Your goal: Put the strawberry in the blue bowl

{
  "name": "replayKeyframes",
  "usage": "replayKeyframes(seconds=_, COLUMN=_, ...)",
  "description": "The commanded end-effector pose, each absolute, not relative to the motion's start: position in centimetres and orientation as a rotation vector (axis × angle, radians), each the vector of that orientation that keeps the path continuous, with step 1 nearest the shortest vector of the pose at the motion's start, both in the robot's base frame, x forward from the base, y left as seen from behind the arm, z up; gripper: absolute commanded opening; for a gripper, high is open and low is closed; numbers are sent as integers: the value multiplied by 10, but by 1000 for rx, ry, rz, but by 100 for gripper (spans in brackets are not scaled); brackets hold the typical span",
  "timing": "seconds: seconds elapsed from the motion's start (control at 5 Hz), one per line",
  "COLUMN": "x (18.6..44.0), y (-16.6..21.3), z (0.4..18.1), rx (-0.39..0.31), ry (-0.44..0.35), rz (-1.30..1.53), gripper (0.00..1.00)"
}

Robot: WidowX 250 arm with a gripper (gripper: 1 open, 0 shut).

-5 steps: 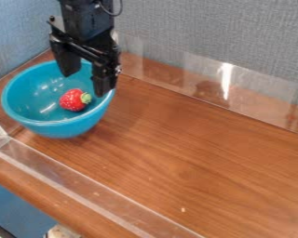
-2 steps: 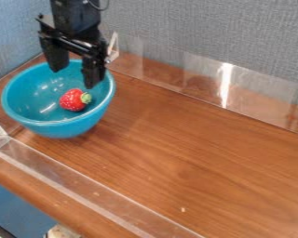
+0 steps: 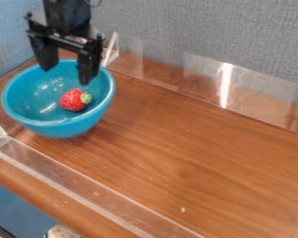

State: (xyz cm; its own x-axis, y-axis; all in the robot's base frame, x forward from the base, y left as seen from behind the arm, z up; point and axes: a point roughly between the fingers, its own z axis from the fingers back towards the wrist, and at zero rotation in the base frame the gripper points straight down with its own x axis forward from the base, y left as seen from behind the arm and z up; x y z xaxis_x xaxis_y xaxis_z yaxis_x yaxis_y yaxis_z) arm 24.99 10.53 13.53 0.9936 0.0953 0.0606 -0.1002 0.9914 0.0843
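The small red strawberry (image 3: 74,99) with its green cap lies inside the teal-blue bowl (image 3: 27,116), right of the bowl's centre. The bowl stands at the left end of the wooden table. My black gripper (image 3: 67,66) hangs above the bowl's far rim, higher than the strawberry and not touching it. Its two fingers point down and stand wide apart, open, with nothing between them.
The wooden tabletop (image 3: 201,149) stretches to the right of the bowl. Clear acrylic walls (image 3: 226,79) run along the back and a clear rail (image 3: 77,191) lines the front edge. A grey-blue wall stands behind.
The gripper has risen and shifted left, away from the bowl's right rim. The strawberry and bowl have stayed where they were.
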Motion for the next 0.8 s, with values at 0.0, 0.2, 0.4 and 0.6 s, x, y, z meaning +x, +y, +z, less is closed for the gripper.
replayKeyframes(seconds=0.0, x=242, y=99, z=150, rx=116, ry=-123, rz=133, gripper=100)
replayKeyframes(seconds=0.2, x=243, y=85, z=169, rx=117, ry=-139, rz=196, gripper=100)
replayKeyframes(seconds=0.4, x=244, y=77, z=181, rx=124, ry=-134, rz=263, gripper=100)
replayKeyframes(seconds=0.6, x=248, y=52, z=187, rx=114, ry=-144, rz=206, gripper=100)
